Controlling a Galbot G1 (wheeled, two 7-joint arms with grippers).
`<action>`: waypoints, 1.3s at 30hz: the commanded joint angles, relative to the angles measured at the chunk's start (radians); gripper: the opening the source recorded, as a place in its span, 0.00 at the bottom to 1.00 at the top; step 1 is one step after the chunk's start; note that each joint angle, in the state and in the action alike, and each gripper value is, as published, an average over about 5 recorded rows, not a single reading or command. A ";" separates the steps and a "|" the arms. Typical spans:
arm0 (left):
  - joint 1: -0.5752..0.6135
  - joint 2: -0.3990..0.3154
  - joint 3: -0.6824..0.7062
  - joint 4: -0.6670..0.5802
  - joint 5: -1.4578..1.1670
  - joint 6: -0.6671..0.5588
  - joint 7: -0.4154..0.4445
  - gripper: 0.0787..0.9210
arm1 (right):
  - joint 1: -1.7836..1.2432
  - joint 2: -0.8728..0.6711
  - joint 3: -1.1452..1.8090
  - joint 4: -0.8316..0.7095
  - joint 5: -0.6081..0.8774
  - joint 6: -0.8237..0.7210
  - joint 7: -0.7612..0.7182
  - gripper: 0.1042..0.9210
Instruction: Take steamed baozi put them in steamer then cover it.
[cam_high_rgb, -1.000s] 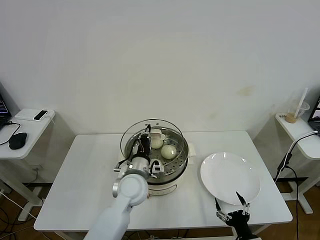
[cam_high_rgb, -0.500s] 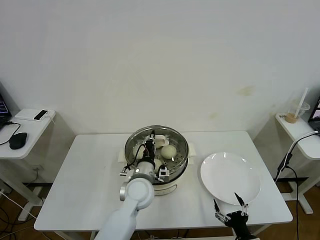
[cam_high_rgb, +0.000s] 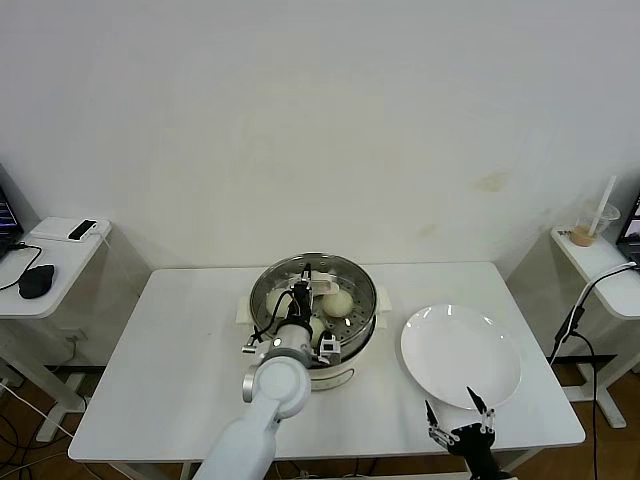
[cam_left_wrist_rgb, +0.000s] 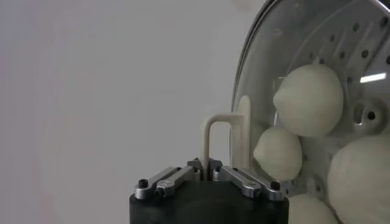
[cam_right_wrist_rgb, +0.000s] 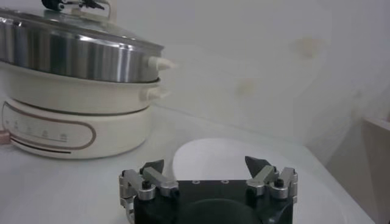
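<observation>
I am looking down at the white table, where the steamer is sitting near the middle on its white base. Just to its right the white plate is lying bare. The cover is resting level over the steamer's rim, and through the glass I am seeing the steamed baozi sitting together on the perforated tray. My left gripper is reaching over the pot, its fingers pressed together and pinching the cream handle at the cover's centre. My right gripper is waiting low at the table's near edge beside the plate, fingers spread wide and holding nothing.
</observation>
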 joint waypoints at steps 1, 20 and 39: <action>0.011 -0.006 -0.003 -0.010 -0.011 0.003 -0.006 0.08 | 0.000 -0.002 -0.002 0.000 0.001 -0.001 -0.002 0.88; 0.192 0.071 0.028 -0.282 -0.094 -0.025 -0.057 0.69 | -0.004 -0.004 -0.006 -0.014 0.001 0.002 0.000 0.88; 0.658 0.105 -0.494 -0.514 -1.304 -0.386 -0.502 0.88 | -0.018 -0.099 -0.007 -0.024 0.089 0.019 -0.006 0.88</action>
